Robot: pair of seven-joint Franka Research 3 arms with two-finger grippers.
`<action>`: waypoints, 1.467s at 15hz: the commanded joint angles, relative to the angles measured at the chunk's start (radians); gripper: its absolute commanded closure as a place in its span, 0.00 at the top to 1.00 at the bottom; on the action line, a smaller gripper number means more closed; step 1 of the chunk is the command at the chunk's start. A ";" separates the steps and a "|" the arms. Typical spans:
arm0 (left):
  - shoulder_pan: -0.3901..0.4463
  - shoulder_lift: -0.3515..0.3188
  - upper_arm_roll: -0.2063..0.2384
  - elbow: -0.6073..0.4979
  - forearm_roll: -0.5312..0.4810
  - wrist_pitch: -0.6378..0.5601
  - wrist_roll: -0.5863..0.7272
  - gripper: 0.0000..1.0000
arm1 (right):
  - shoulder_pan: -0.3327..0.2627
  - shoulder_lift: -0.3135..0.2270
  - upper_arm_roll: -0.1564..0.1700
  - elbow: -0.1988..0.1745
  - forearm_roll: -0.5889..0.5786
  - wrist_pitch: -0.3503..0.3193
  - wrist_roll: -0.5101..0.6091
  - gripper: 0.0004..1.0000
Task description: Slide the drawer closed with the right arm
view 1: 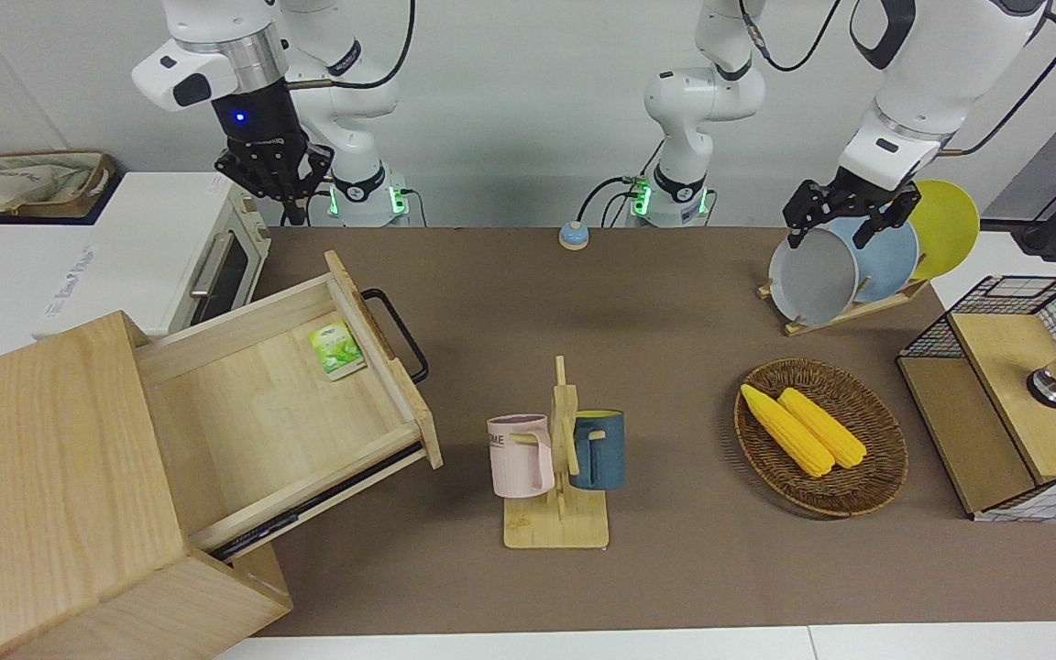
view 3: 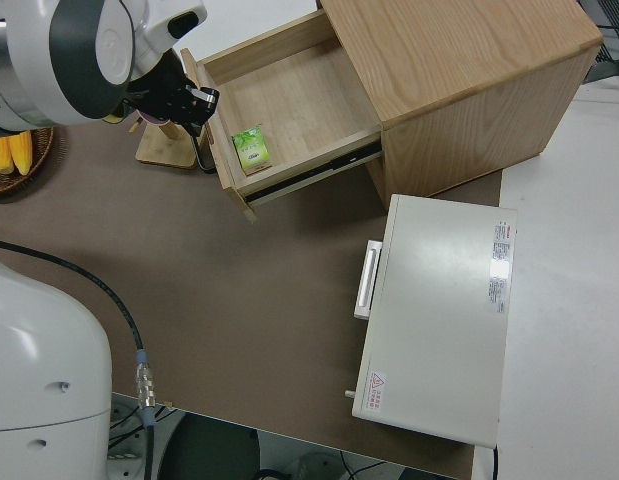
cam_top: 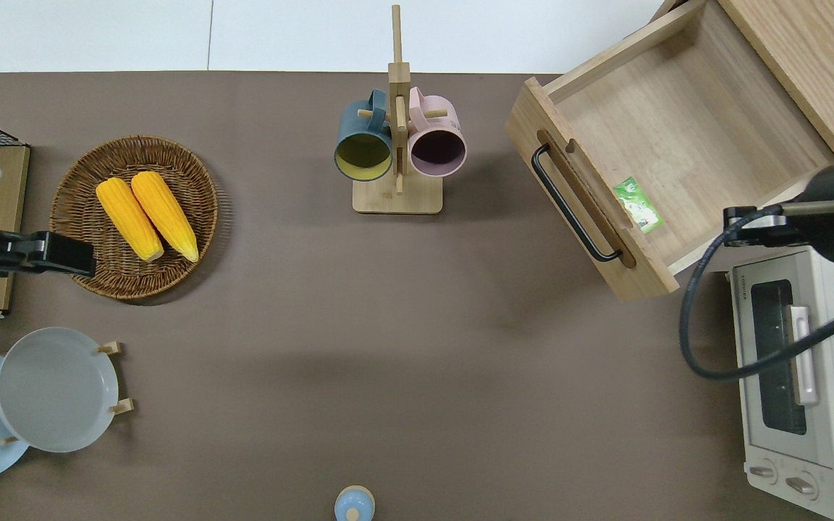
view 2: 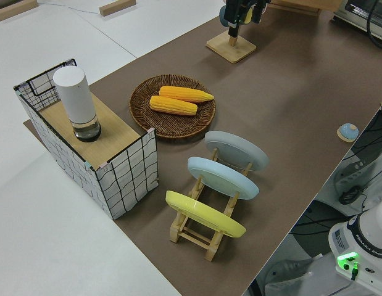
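A: While the drawer (view 1: 290,403) stands pulled well out of its wooden cabinet (view 1: 42,495) at the right arm's end of the bench (view 1: 583,302), the closing step has not begun. A green packet (view 1: 336,349) lies inside, just beside the front panel.

B: Right claw (view 1: 273,174)?

A: Raised, nothing in it. From above it sits about where the drawer's nearer corner meets the toaster oven (cam_top: 801,376). Touching neither, as far as I can judge. Fingers look drawn together, but I cannot tell for certain.

B: Left claw (view 1: 849,209)?

A: Parked. Fingers look spread, empty.

B: So the step in hand?

A: Approach, I judge. The black loop handle (view 1: 397,332) faces the middle of the bench, toward the mug stand (view 1: 557,458). The next move calls for the claw to come down on the bench side of the front panel, then push it squarely along the rails into the cabinet.

B: Risk?

A: The drawer sits skewed to the bench edge; an off-line push may jam it.
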 commanded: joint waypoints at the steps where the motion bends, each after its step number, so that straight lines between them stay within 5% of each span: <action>1: 0.004 0.011 -0.006 0.026 0.017 -0.020 0.010 0.99 | 0.109 0.008 0.009 0.010 0.016 0.005 0.248 0.00; 9: 0.004 0.011 -0.006 0.026 0.017 -0.020 0.010 0.99 | 0.276 0.121 0.014 0.003 -0.076 0.032 0.683 0.00; 15: 0.004 0.011 -0.006 0.026 0.017 -0.020 0.010 0.99 | 0.276 0.224 0.011 -0.043 -0.079 0.081 0.963 0.00; 19: 0.004 0.011 -0.006 0.024 0.017 -0.020 0.010 0.99 | 0.256 0.229 0.006 -0.132 -0.078 0.215 1.081 0.00; 22: 0.004 0.011 -0.006 0.026 0.017 -0.020 0.010 0.99 | 0.250 0.244 -0.005 -0.146 -0.075 0.284 1.184 0.00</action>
